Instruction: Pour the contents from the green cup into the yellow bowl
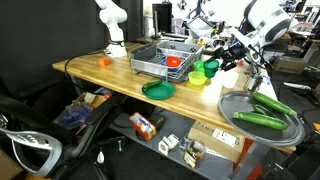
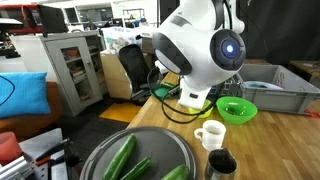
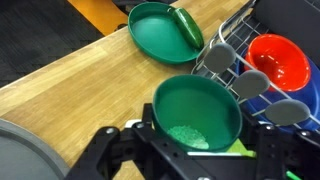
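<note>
Wrist view, tool (image 3: 188, 152) clamped around green cup (image 3: 200, 100)

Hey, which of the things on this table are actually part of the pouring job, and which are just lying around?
Job: green cup, yellow bowl.
Lying about: green plate, red bowl, dish rack, lime-green bowl, white mug, cucumbers, metal tray.

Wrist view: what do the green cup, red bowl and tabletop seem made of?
The dark green round cup looks plastic: smooth, even colour, soft sheen. The red round bowl is probably plastic too, glossier, with highlights. The tabletop looks wooden: visible grain, satin finish.
</note>
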